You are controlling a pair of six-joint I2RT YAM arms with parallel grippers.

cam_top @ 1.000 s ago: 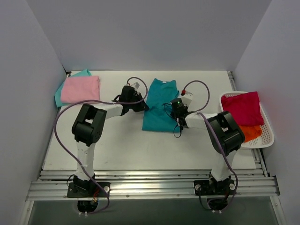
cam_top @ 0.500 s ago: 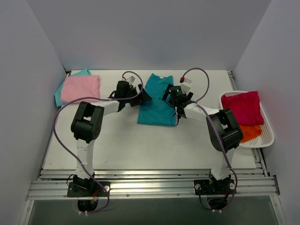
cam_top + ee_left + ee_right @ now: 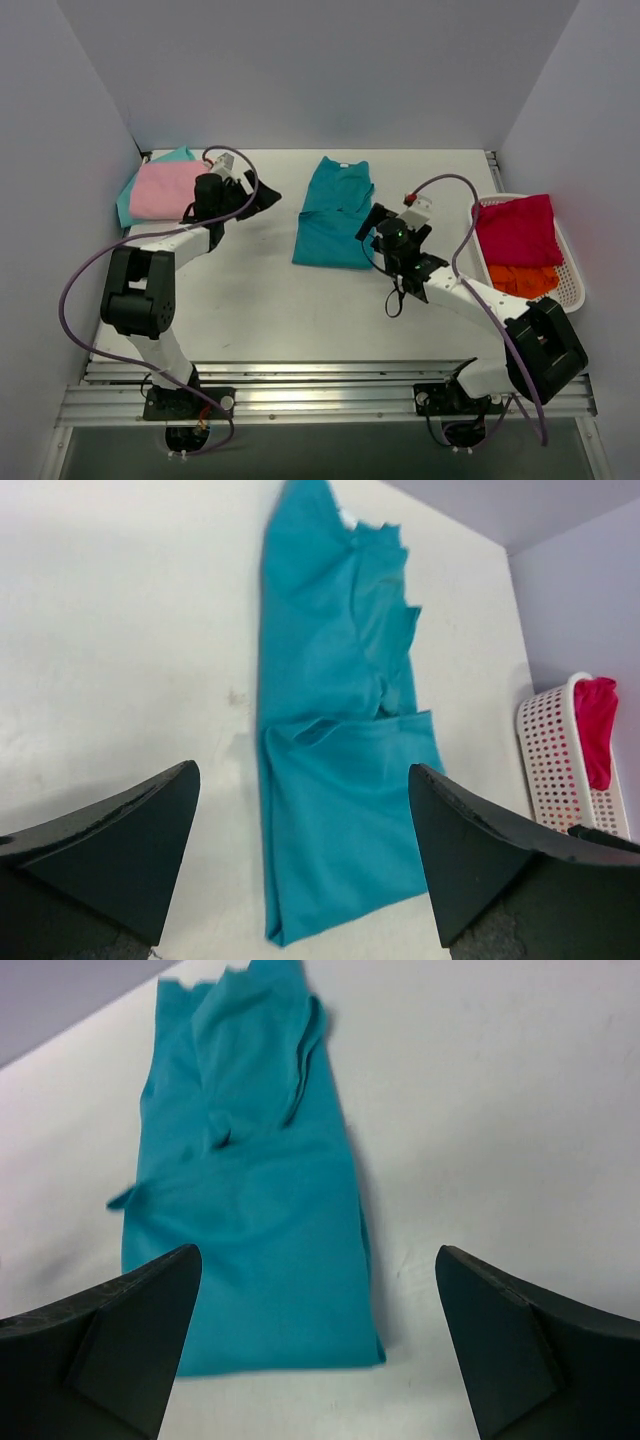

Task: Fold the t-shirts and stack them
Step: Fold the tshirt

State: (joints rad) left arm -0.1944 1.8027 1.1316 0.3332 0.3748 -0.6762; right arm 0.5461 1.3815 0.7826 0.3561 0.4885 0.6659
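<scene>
Top cam: high, behind, sees all. L & R wrist cams: low, closer, facing teal t-shirt (image 3: pixel 335 215) from opposite sides.

We see a white desk (image 3: pixel 290 310) closed in by pale lilac-grey walls: a back wall (image 3: pixel 320 70), a left wall (image 3: pixel 50 260) and a right wall (image 3: pixel 600 120). Silver aluminium rails (image 3: pixel 320 392) run along its near edge. The light is soft and even.
</scene>
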